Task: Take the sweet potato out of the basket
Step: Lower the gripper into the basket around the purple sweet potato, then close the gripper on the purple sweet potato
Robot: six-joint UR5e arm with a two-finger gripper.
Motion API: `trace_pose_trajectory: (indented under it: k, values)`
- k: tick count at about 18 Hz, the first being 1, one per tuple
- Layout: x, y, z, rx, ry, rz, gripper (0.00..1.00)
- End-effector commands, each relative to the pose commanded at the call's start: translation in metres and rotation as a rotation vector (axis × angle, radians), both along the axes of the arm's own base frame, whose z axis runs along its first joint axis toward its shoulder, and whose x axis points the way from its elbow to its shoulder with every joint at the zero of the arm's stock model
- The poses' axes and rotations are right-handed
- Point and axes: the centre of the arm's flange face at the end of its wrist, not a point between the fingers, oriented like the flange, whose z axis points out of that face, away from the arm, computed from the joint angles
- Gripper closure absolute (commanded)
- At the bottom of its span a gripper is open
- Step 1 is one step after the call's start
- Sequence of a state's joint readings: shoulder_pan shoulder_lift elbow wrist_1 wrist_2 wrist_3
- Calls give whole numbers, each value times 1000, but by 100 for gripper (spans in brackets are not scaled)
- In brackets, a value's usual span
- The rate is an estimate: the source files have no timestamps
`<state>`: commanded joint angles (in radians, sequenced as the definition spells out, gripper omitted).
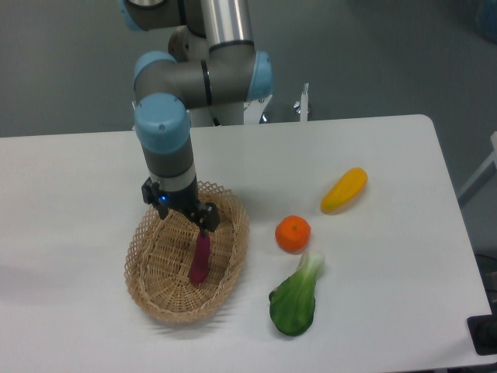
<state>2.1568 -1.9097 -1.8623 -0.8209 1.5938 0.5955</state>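
sweet potato [199,260]: inside basket [233,268], resting on woven floor right of centre, long axis near vertical in frame, tilted slightly, upper end toward end effector [203,225], lower end pointing toward near rim. directly below and slightly right of fingertips; little sideways reach needed, then any lowering still needed, closing and a straight pull upward by judgement.

end effector: over basket, pointing down, dark fingers near top end of tuber. open, not gripping tuber; area around upper tip too small and dark to read, so whether fingers are still clear of tuber or touching it cannot be told. grip, if taken here, would sit at one end rather than mid-length; risk of tuber swinging or slipping on lift, as judgement.

basket: oval, tan wicker, lacy rim, on white table [388,295], left of other produce.

also on table, well apart from basket: orange fruit [293,233], yellow vegetable [344,189], leafy green [297,299].

task status: tuber not yet clear of basket.
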Motion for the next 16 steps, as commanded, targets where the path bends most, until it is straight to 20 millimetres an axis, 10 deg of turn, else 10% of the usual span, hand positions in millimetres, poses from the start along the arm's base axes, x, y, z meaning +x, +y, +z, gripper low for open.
trace_pose_trajectory:
  k: [16]
  values:
    - [-12,9,-42,-28,39,132,0]
